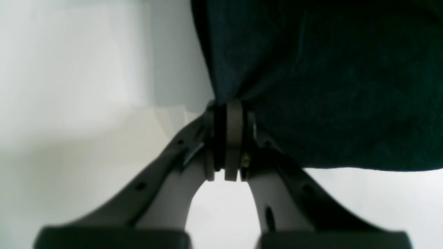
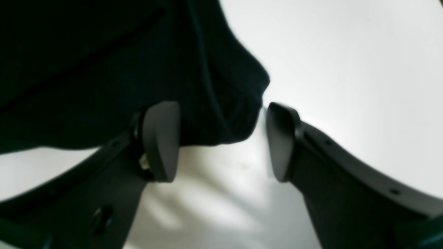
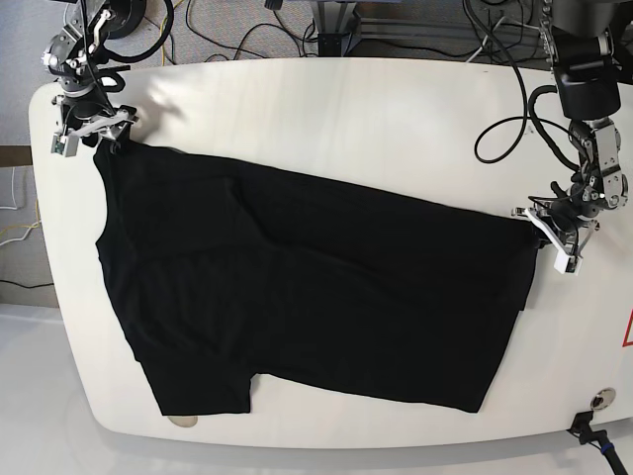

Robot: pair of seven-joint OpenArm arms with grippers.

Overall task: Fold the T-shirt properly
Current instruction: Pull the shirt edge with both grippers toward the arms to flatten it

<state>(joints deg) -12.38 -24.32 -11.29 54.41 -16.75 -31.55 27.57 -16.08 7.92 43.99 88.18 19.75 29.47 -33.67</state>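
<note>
"What do your fingers have, closest in?"

"My left gripper [image 1: 226, 138] is closed, with a corner of the black T-shirt [image 3: 326, 277] pinched between its tips. My right gripper [image 2: 221, 141] stands wide apart around the other corner and has no grip on it."

"What could go wrong there?"

"On the right, one fingertip overlaps the cloth and the other is just beside its edge. If I closed too high above the table [image 3: 346, 119], I might catch only the top layer, or nothing. On the left, a shallow pinch could let the corner slip once the weight pulls."

"And further out?"

"The shirt lies on its side across the table, its long edge running between my two grippers. A crease crosses the body from near my right corner. If I moved just the left arm, that edge would skew and the crease would probably deepen."

"And the far side?"

"The sleeve there sticks out at the table's rim. It could bunch under a fold, or drag, if both arms pulled unevenly."
</note>
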